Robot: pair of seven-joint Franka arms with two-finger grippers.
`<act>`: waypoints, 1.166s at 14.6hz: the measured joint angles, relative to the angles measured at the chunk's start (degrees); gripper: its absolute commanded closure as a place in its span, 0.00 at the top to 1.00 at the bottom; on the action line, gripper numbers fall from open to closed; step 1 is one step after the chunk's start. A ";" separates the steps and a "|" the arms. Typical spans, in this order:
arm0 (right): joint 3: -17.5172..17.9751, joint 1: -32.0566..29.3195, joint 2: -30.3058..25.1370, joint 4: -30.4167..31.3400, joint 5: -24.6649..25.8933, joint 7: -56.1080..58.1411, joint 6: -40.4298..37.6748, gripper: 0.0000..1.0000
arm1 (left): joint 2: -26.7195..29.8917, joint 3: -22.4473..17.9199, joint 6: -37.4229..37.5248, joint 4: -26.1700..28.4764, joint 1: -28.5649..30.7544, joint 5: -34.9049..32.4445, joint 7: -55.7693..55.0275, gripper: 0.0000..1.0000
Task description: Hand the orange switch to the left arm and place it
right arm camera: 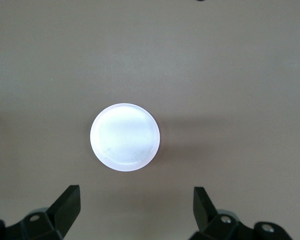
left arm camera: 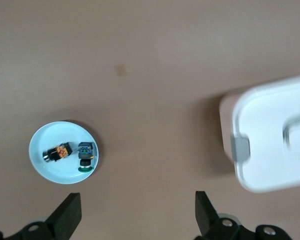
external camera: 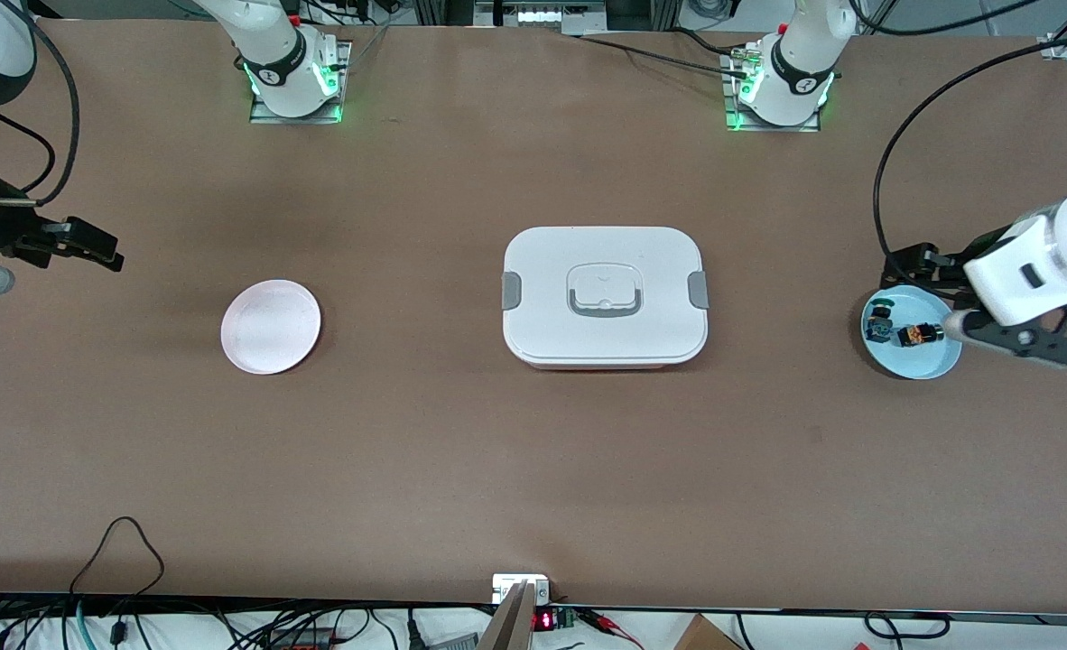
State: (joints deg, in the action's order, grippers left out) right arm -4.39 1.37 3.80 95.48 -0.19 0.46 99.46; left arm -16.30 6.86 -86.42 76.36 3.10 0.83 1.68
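- The left gripper (left arm camera: 135, 215) stood wide open and empty; the left wrist view showed both black fingers (left arm camera: 67, 215) well apart above bare table, a detail the front view hid, since there the gripper (external camera: 1007, 329) was seen from the side at the edge of the blue plate (external camera: 935, 361).
- The orange switch (external camera: 918, 335) lay on its side in the blue plate, at the left arm's end of the table, just beside the left gripper and not touched by it.
- Beside the switch in that plate lay a blue-and-green component (external camera: 878, 325).
- The box (external camera: 604, 296) sat closed at mid-table, between the two plates.
- The right gripper (right arm camera: 135, 212) also stood wide open and empty, waiting; its wrist view showed the pink plate (right arm camera: 124, 143), bare, near its fingers.
- In the front view, the right gripper (external camera: 73, 242) hung over the right arm's end of the table.
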 measured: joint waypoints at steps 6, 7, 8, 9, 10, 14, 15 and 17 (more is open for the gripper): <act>-0.07 0.07 -0.07 -1.32 0.00 1.17 -2.02 1.00 | 13.74 -2.71 -13.73 20.89 -1.69 0.06 -4.59 1.00; -0.05 0.12 -0.06 -1.32 0.00 1.53 -2.17 1.00 | 14.88 -2.78 -14.49 22.53 -1.91 0.06 -4.47 1.00; -0.03 0.16 -0.06 -1.33 0.00 1.57 -2.21 1.00 | 15.53 -2.79 -15.02 23.42 -2.04 0.06 -4.34 1.00; -0.02 0.19 -0.06 -1.34 0.00 1.58 -2.23 1.00 | 15.83 -2.78 -15.31 23.76 -2.18 0.06 -4.19 1.00; -0.02 0.21 -0.06 -1.36 0.00 1.58 -2.24 1.00 | 15.93 -2.75 -15.40 23.81 -2.32 0.06 -3.99 1.00; -0.02 0.22 -0.06 -1.39 0.00 1.59 -2.26 1.00 | 15.94 -3.03 -15.41 23.83 -2.27 0.05 -2.72 1.00; -0.02 0.22 -0.06 -1.39 0.00 1.61 -2.27 1.00 | 15.94 -3.15 -15.41 23.85 -2.23 0.05 -2.47 1.00; -0.02 0.22 -0.06 -1.39 0.00 1.62 -2.27 1.00 | 15.94 -3.25 -15.41 23.87 -2.20 0.05 -2.34 1.00</act>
State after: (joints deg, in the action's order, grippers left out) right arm -4.41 1.58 3.74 94.09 -0.19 2.08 97.19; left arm -0.36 3.61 -101.83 100.23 0.89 0.88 -0.66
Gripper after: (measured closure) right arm 0.000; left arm 0.000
